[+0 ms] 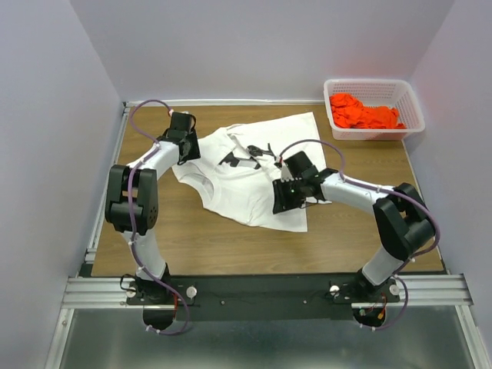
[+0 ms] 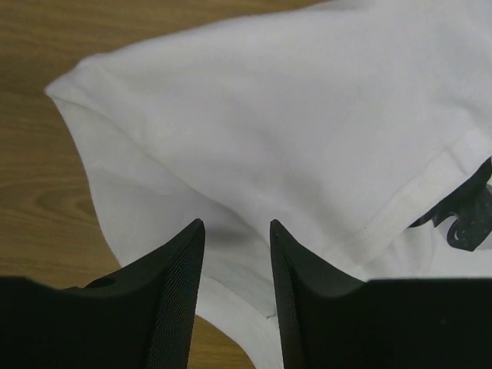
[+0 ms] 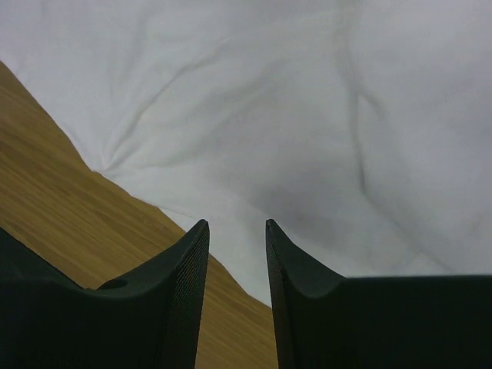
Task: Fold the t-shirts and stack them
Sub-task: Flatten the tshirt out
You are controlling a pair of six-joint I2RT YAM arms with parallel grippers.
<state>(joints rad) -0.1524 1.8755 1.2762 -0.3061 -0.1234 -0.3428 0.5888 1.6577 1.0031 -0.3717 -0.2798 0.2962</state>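
**Both grippers open over the white shirt, which lies askew**

My left gripper (image 2: pixel 237 224) stands with its jaws parted to a middling gap and nothing between them. Through the gap I see white cloth lying flat. It hangs over the left side of the white t-shirt (image 1: pixel 231 192), where a sleeve runs out to a hemmed tip on the wood. My right gripper (image 3: pixel 237 223) is parted about the same and holds nothing. It hangs just inside the shirt's near edge, which cuts on a slant across the right wrist view.

The shirt sits in the middle of the worktop (image 1: pixel 215 246), rumpled and partly doubled over. None of its edges is square with the worktop's sides. Its longest stretch runs from the left sleeve tip towards the near right corner, and another corner reaches to the far right. A black print (image 1: pixel 242 157) faces up on the far half. I cannot tell which way the neck points.

A broad band of wood shows on the near side of the shirt, with narrower strips at left and right. The orange-red t-shirt (image 1: pixel 361 114) lies bunched in the white basket (image 1: pixel 374 82) in the far right corner, well apart from the white shirt. Pale walls close in the left, far and right sides.
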